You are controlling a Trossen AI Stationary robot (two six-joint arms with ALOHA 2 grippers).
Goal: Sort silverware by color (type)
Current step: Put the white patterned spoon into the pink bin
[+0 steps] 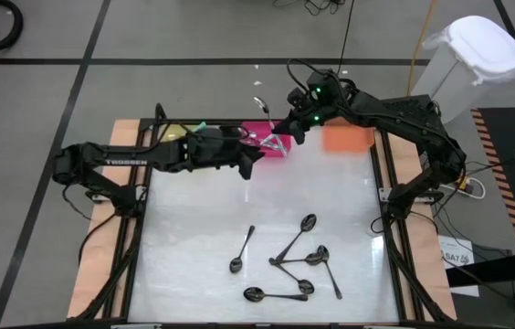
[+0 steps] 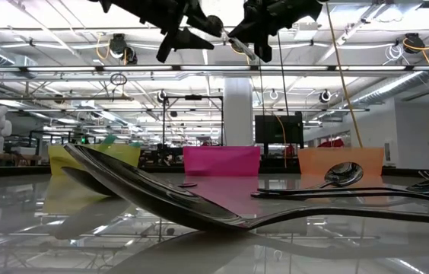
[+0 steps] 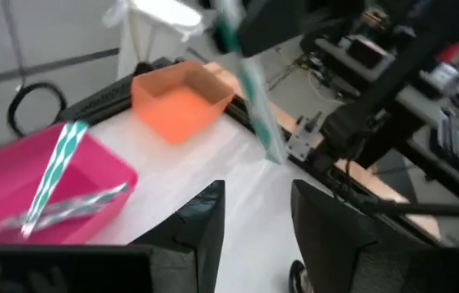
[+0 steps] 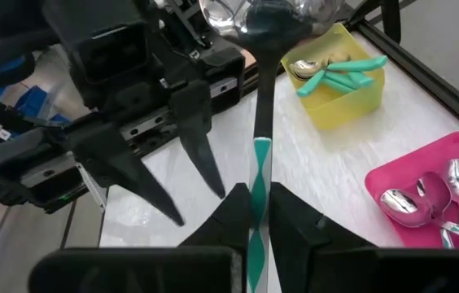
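My right gripper (image 4: 258, 195) hangs over the table's far edge by the pink bin (image 1: 259, 134), shut on a spoon (image 4: 260, 159) that has a teal-and-white striped handle and a shiny bowl. My left gripper (image 3: 255, 189) stands open just to the left of the spoon with nothing between its fingers, which point at the spoon. Several dark spoons (image 1: 285, 265) lie flat on the white table top in its front half. The pink bin holds shiny spoons with striped handles (image 4: 425, 199), and the yellow bin (image 4: 339, 114) holds teal-handled ones. My right gripper pinches the spoon's striped handle (image 4: 259, 181) between its two fingers, partway along it, with the handle crossing the fingers. The bowl end (image 4: 250, 16) sticks up above the fingers. The handle's free end (image 3: 272, 150) hangs down, and the spoon is lifted clear of table and bins.
The yellow, pink and orange bins stand in a row along the far edge, and the orange bin (image 1: 347, 137) shows nothing inside. A white lidded bin (image 1: 472, 55) stands on the floor beyond the far right corner. The table top between the bins and the dark spoons is bare white surface.
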